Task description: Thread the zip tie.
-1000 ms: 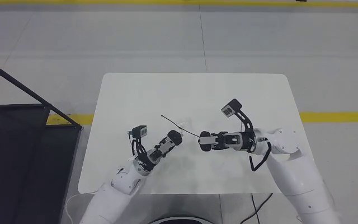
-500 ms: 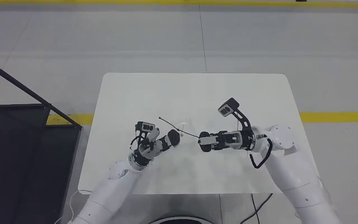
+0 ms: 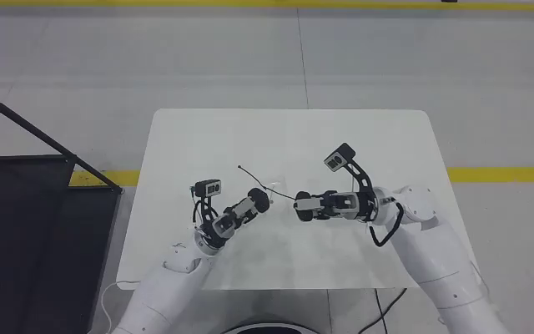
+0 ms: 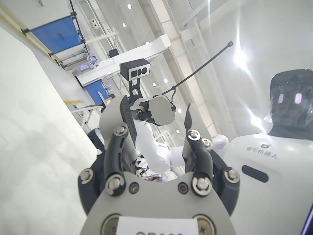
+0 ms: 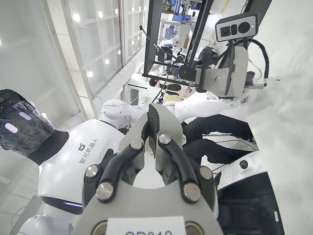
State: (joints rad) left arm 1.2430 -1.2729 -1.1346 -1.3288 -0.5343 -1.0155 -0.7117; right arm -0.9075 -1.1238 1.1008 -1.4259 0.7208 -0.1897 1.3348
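Observation:
A thin black zip tie (image 3: 265,185) slants above the white table (image 3: 375,142), its free end toward the table's far left. My right gripper (image 3: 300,204) is shut on its near end. In the right wrist view the tie (image 5: 146,35) rises from the closed right gripper (image 5: 152,113). My left gripper (image 3: 260,200) hangs a short way left of the right one, just beneath the tie. In the left wrist view my left gripper (image 4: 156,106) is open with nothing between its fingers, facing the right gripper (image 4: 160,110) and the tie (image 4: 203,64).
A black-framed stand (image 3: 50,217) sits off the table's left side. A yellow floor line (image 3: 492,174) runs behind the table. Bare white tabletop lies all around both grippers.
The left wrist swung a little and came back, its gripper still just left of the right one. The right gripper with the zip tie edged slightly farther from the near edge.

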